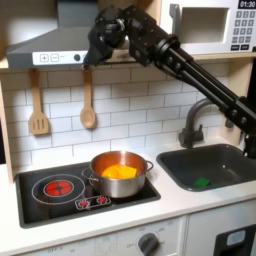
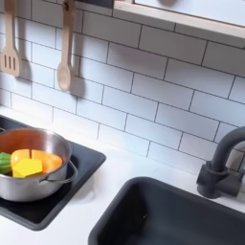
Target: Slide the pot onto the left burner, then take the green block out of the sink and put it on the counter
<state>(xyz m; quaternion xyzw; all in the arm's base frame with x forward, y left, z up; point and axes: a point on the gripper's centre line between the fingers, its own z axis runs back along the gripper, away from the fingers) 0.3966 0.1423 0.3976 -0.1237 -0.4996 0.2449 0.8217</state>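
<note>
In the first exterior view the gripper hangs high over the stove, up near the range hood, well above everything on the bench; the jaws are a dark blur against the wall tiles, so I cannot tell whether they stand open or closed, and nothing seems to be held in them. Below, the pot sits on the black cooktop, toward the first exterior view's right, while the red-ringed burner on the first exterior view's left is bare. By that, the first step is in hand and not yet done: the next move calls for the arm to come down beside the pot and push or drag it across onto the bare burner. The pot is shiny steel with side handles, and orange-yellow pieces lie inside it. The green block lies on the floor of the sink, near its front wall, a small bright spot on dark grey. The counter is pale cream.
</note>
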